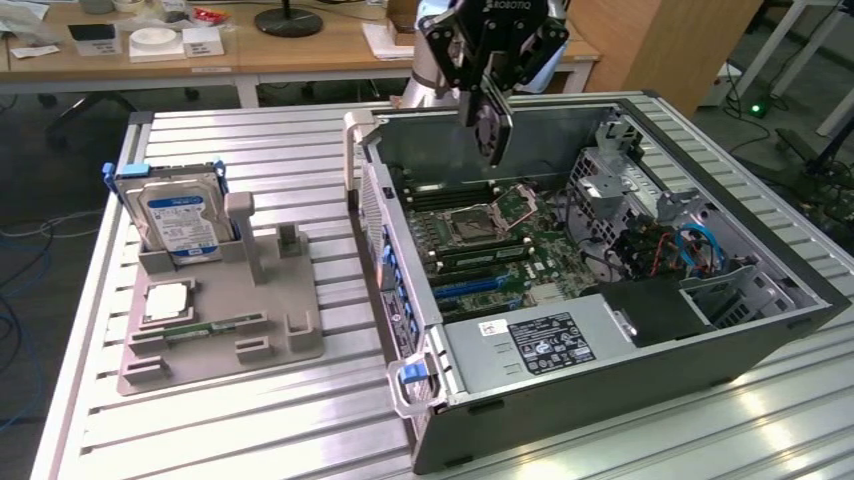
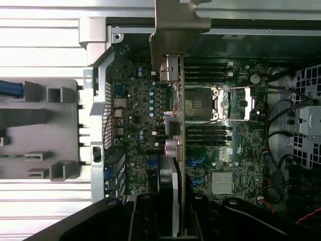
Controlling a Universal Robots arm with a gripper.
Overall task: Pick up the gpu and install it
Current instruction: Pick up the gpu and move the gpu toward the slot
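Gripper point(image 1: 487, 98) hangs over the open computer case point(image 1: 747, 335), jaws clamped on the gpu point(image 1: 499, 135). Card held edge-down, upright, in the air above the motherboard point(image 1: 534, 245), over the far end of the case, not seated in any slot

Wrist view: gpu point(image 2: 169, 175) seen edge-on between the two black fingers point(image 2: 143, 216), gripper point(image 2: 170, 213) pinching it on both flat sides. Pale metal bracket point(image 2: 176, 27) at the card's far end, by the case's rear wall. Card's line runs beside the CPU socket point(image 2: 200, 103) and the memory slots point(image 2: 208, 133), over the board area with the blue capacitors

Exterior view: power supply point(image 1: 534, 342) at the case's near end, blue cables point(image 1: 701, 250) by the drive bays at the exterior view's right. Grey fixture point(image 1: 260, 300) sits on the slatted metal table point(image 1: 267, 420) at the exterior view's left, well apart from the gripper. Hard drive point(image 1: 180, 220) with blue label stands upright in it, memory stick point(image 1: 214, 327) stands on its long edge and a CPU chip point(image 1: 171, 300) lies flat on it
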